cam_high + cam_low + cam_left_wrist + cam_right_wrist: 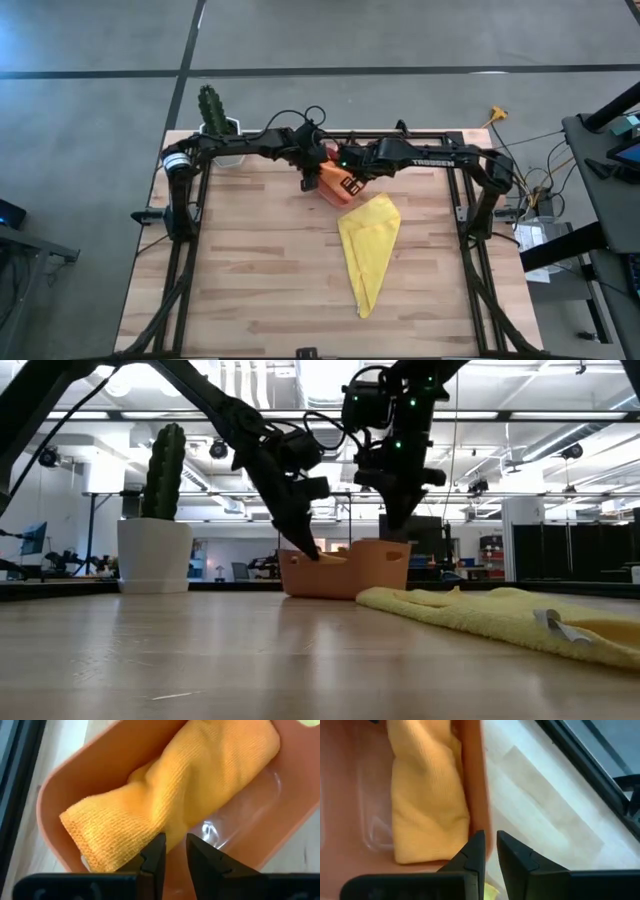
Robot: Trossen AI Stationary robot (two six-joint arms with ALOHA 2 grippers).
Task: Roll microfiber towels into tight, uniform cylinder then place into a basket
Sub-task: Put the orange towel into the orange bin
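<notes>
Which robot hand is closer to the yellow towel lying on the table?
The right hand. It hangs by the basket, just behind the yellow towel; the left hand is at the basket's far side.

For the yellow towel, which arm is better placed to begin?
Probably the right. Both grippers, left and right, are at the basket, which holds the orange towel, but the yellow towel lies on the right arm's side.

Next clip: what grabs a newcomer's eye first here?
Both arms meet over the salmon basket at the table's far edge, the left end effector and the right end effector poised just above the rolled orange towel lying inside it. In front of the basket, the yellow towel sprawls unrolled on the wood.
</notes>
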